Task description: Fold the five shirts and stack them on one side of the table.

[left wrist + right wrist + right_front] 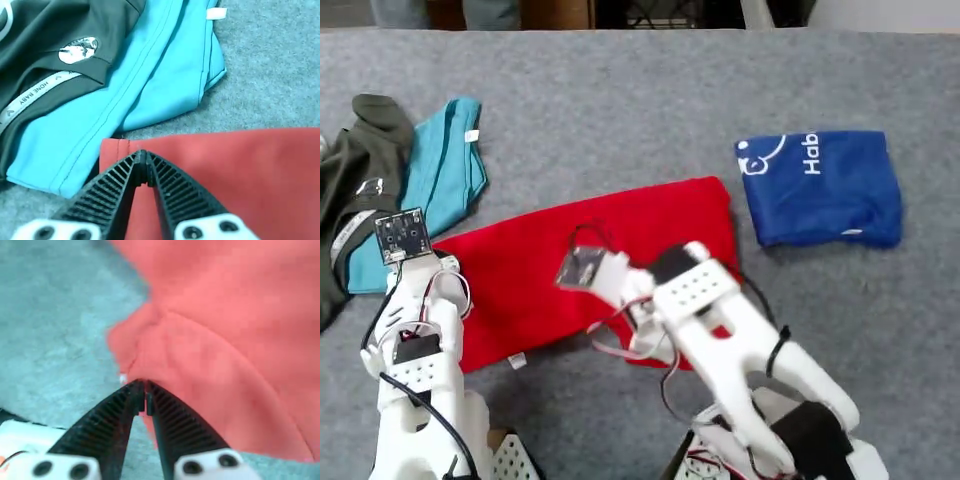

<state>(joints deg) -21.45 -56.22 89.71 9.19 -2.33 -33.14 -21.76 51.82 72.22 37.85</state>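
High view: red shirt (540, 265) long axis across surface (650, 100); left pincer (143, 165) clamped on end corner, right pincer (144, 396) clamped on near long edge.

high: overhead, wide | wrists: close, downward — share red shirt (520, 270)

It looked like a robotics lab: a grey felt-covered tabletop (620, 90) carried the white left arm (420, 360) and right arm (740, 330), their wiring (612, 345) and circuit boards (402, 233) exposed, with wooden furniture (555, 12) beyond the far edge.
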